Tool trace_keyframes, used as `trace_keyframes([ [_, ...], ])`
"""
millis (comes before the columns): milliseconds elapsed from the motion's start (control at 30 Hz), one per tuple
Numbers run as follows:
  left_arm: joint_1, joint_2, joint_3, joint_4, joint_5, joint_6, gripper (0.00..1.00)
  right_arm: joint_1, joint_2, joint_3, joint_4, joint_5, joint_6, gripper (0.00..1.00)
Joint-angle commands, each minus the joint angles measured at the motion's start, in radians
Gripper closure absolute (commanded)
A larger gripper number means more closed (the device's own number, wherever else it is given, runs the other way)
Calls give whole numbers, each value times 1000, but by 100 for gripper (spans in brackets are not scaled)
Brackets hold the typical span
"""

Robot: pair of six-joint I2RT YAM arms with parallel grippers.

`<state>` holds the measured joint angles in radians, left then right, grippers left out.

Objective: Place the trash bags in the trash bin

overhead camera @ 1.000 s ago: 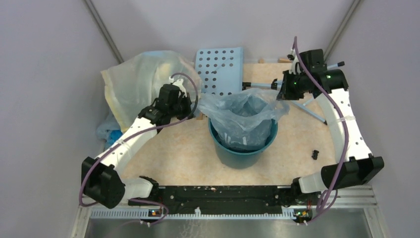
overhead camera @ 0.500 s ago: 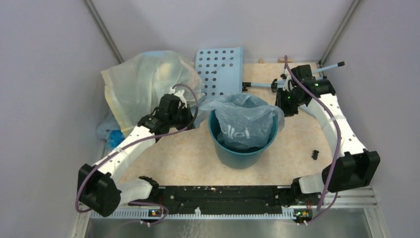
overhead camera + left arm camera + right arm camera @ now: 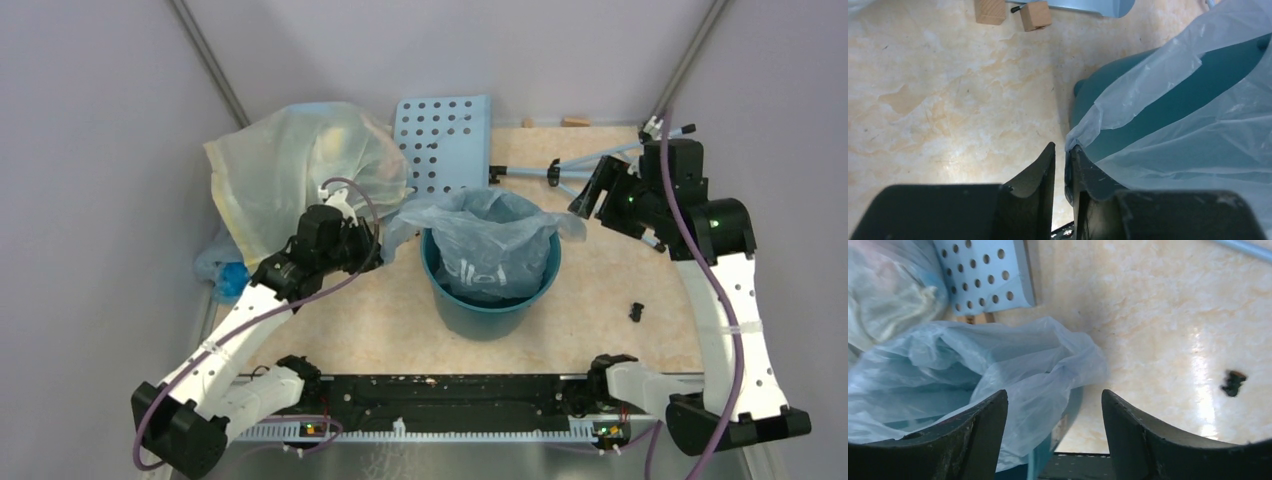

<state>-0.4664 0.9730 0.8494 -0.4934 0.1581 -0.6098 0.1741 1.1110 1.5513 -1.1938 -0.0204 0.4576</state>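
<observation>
The worktop (image 3: 380, 310) is a pale sandy colour with cloudy patches. A big yellowish bag (image 3: 280, 170) with stuff inside sits in the far left corner. The trash bin (image 3: 490, 315) is round and dark teal. It stands upright in the middle of the worktop. The trash bag (image 3: 495, 240) sits inside the bin, and its top is spread over the rim (it is thin, pale blue and crinkly, and you can see through it). One flap of it sticks out past the rim toward the left edge.

A light blue panel (image 3: 445, 140) with round holes is at the far edge, just behind the bin. The left gripper (image 3: 1062, 150) is just beside the bin's left side, and its fingers are slightly open at that flap of the bag. The right gripper (image 3: 1054, 395) hangs above the worktop between the bin and the far right corner. Its fingers are wide apart with nothing between them.

Two small wooden blocks (image 3: 1035, 15) lie by the bottom of the panel. A tiny black bit (image 3: 636, 311) lies near the right edge
</observation>
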Motion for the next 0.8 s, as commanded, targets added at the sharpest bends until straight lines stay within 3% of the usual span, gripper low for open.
trace_keyframes([
  [0, -3, -63, 34, -65, -106, -75, 74, -2, -45, 36, 23, -10, 229, 31],
  [133, -2, -134, 87, -208, -283, -213, 54, -2, -85, 48, 34, -19, 404, 31],
  [267, -1, -196, 150, -324, -327, -363, 30, -2, -92, 40, 40, -76, 574, 31],
  [367, -1, -210, 220, -405, -325, -495, 18, -3, -72, 50, -4, -93, 676, 31],
  [533, -2, -237, 257, -367, -246, -738, 16, -2, -58, 62, -67, -64, 772, 30],
  [667, -2, -269, 208, -213, -164, -916, 16, -2, -54, 5, 23, -123, 815, 30],
  [767, -1, -270, 243, -219, -173, -956, 17, -2, -33, -11, 79, -148, 812, 31],
])
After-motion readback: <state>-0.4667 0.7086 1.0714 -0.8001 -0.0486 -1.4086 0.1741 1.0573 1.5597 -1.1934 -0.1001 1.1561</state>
